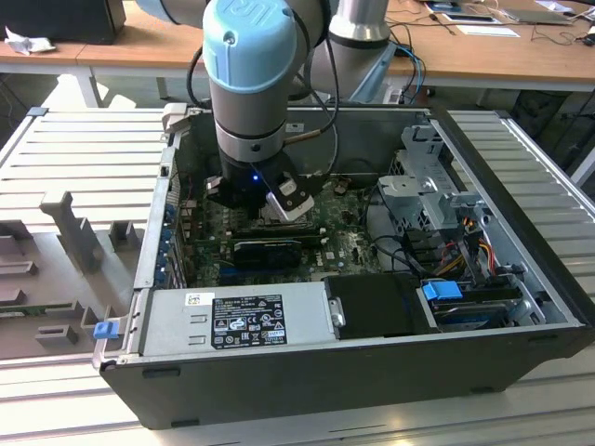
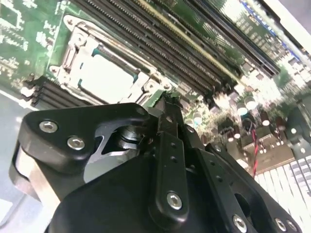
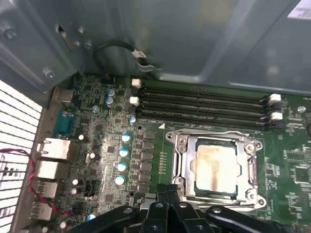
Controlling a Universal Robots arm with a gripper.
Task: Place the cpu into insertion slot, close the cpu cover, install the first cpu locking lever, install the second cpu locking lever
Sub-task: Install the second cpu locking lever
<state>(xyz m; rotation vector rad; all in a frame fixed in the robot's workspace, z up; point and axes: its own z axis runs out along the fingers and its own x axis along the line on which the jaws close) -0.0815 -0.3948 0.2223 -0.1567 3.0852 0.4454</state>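
The cpu (image 3: 216, 167) lies in the insertion slot (image 3: 214, 132) on the green board, pale face up. The silvery cpu cover (image 3: 186, 160) lies flat around it. In the second wrist view the cpu (image 2: 104, 77), the insertion slot (image 2: 73, 36) and the cpu cover (image 2: 142, 85) show again. My gripper (image 3: 169, 190) is shut, fingertips together, just off one edge of the socket; nothing shows between the fingers. Its tip (image 2: 167, 110) sits close beside the cover's corner. In the exterior view the gripper (image 1: 279, 200) hangs low inside the open computer case. I cannot tell how the locking levers stand.
Long black memory slots (image 3: 204, 104) run beside the socket. Blue-topped capacitors (image 3: 121, 160) and rear ports (image 3: 48, 165) lie on the other side. The case holds a power supply (image 1: 237, 316), a drive cage (image 1: 428, 186) and cables (image 1: 465, 242). A grey fixture (image 1: 74, 232) stands outside.
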